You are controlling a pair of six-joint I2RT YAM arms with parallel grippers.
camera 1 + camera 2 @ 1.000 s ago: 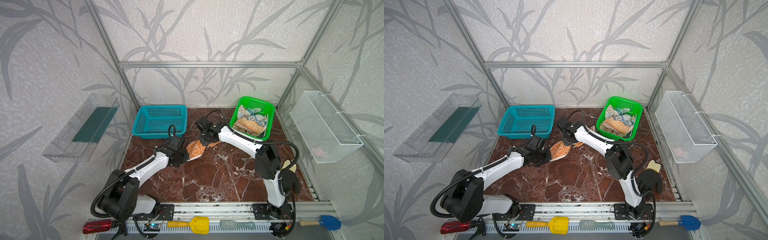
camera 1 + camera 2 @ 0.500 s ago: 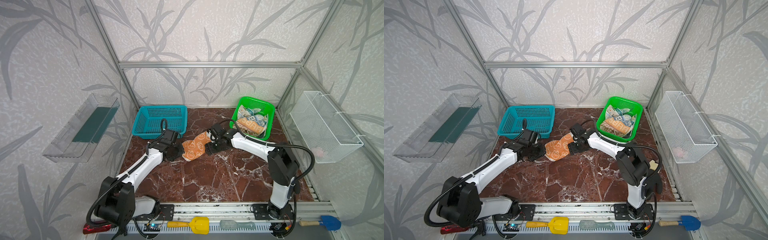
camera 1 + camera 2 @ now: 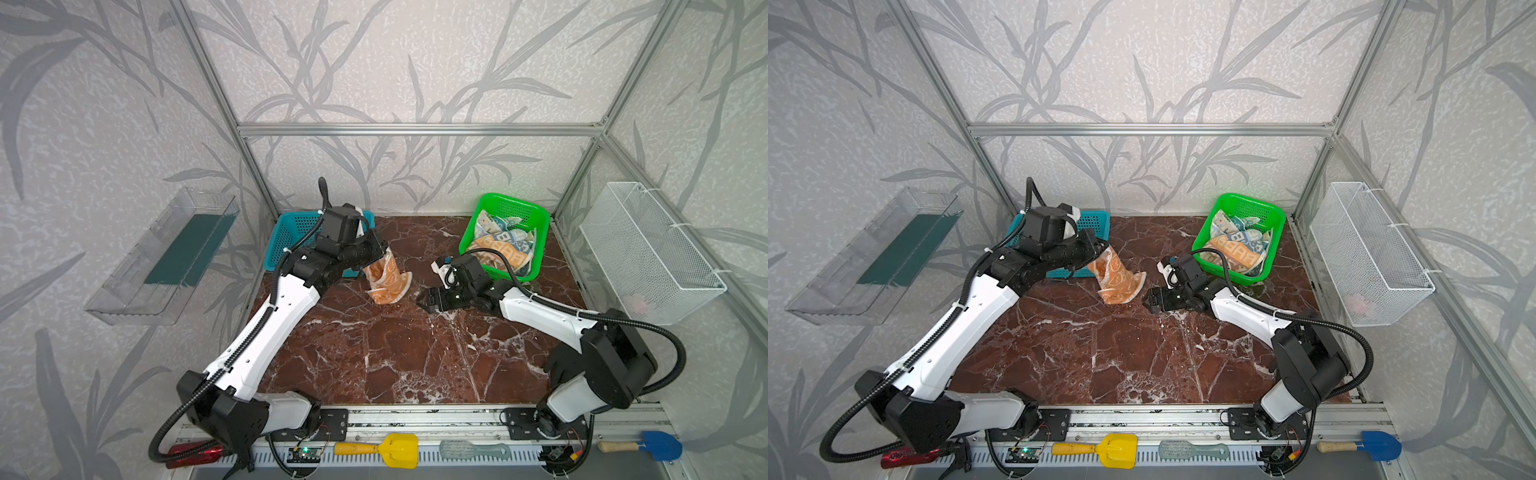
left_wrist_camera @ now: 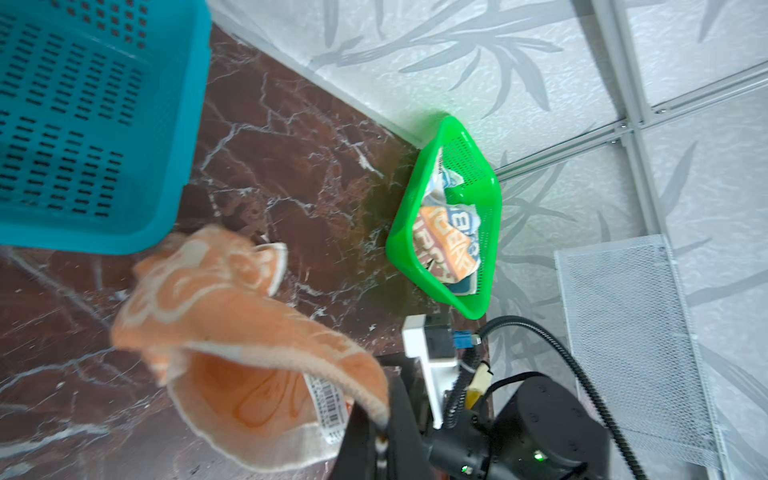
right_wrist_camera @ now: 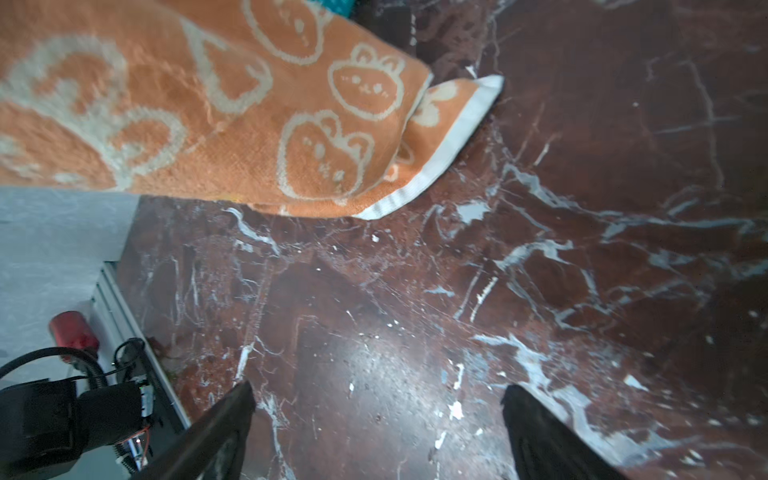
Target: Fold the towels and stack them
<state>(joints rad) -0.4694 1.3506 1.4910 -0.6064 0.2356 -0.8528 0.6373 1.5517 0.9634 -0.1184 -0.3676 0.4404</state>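
On the marble table (image 3: 374, 353), the green basket (image 3: 509, 208) at the back right holds a crumpled striped towel (image 3: 503, 249). The orange towel (image 3: 386, 278) hangs from the left end effector (image 3: 380, 252), which is clamped on its upper edge; its lower end touches the table. The right end effector (image 5: 374, 395) sits near it, jaws apart and empty.

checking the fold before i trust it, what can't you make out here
Where the left gripper pinches the orange bunny-print terry towel: wrist hides it in both top views; left wrist view blurs it.
How many towels the green plastic basket holds: the striped RABBIT towel covers what lies beneath, top views.
What the pink thing in the white wire wall basket is: too small in top views, behind mesh.
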